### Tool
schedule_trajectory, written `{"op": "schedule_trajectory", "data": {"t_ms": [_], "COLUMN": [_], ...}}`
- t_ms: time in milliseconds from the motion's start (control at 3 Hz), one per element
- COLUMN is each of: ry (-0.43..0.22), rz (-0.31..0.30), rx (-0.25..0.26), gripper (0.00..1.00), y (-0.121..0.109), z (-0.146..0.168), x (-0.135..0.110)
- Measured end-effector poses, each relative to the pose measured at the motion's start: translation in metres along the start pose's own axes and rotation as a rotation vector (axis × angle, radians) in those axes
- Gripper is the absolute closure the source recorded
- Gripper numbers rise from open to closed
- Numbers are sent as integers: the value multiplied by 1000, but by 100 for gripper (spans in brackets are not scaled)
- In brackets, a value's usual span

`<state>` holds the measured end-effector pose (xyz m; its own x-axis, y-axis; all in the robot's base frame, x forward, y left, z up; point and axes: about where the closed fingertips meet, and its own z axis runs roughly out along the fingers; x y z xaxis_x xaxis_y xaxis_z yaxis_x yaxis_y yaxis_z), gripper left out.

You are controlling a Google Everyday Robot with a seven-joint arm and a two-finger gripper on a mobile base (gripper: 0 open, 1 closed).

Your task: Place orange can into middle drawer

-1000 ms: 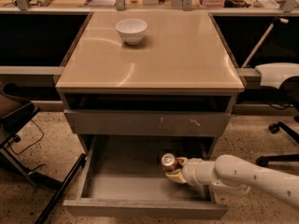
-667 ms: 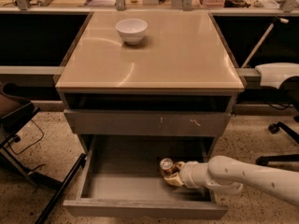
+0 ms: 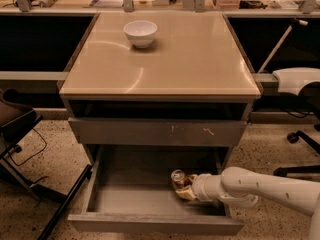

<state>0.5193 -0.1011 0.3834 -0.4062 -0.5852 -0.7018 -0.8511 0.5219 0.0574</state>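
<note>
The middle drawer [image 3: 125, 199] is pulled wide open at the bottom of the cabinet, a deep grey box with a plain front panel. The orange can [image 3: 179, 182] stands tilted inside it, right of centre, silver top up and to the left. My gripper [image 3: 186, 189] reaches in from the right on a white arm, low inside the drawer, and is opening around the can. The can's lower part is hidden by the gripper.
A white bowl [image 3: 140, 33] sits on the tan cabinet top [image 3: 165, 69]. A shallower grey drawer front with pale scratches [image 3: 157, 132] is above the open drawer. A dark chair [image 3: 15, 129] stands at the left, chair legs [image 3: 300, 154] at the right.
The gripper has moved the can slightly left and lower inside the drawer. The can is being let go.
</note>
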Motion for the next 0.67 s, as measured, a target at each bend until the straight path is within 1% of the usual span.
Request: {"op": "schedule_trajectory", "data": {"t_ms": [667], "ry": [0], "rz": [0], "rx": [0], "gripper": [35], "y": [0], "z": [0], "x": [0]}}
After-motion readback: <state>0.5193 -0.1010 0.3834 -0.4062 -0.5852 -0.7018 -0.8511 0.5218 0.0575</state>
